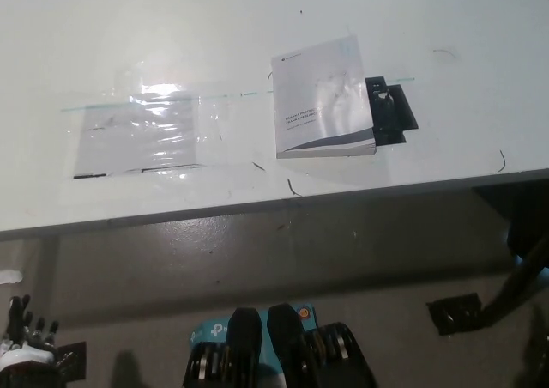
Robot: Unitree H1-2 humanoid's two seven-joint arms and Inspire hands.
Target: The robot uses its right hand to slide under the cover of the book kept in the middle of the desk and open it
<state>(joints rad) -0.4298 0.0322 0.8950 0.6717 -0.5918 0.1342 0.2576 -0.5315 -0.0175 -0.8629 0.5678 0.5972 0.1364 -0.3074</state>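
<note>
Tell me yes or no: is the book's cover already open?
No, the book lies closed on the desk, its white cover flat and facing up.

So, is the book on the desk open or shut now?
Shut: the book lies flat on the desk, cover up, no pages showing.

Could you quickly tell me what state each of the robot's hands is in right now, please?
Left hand: low at the picture's lower left, below the desk edge, holding nothing; fingers apart, open.
Right hand: out of view.
</note>
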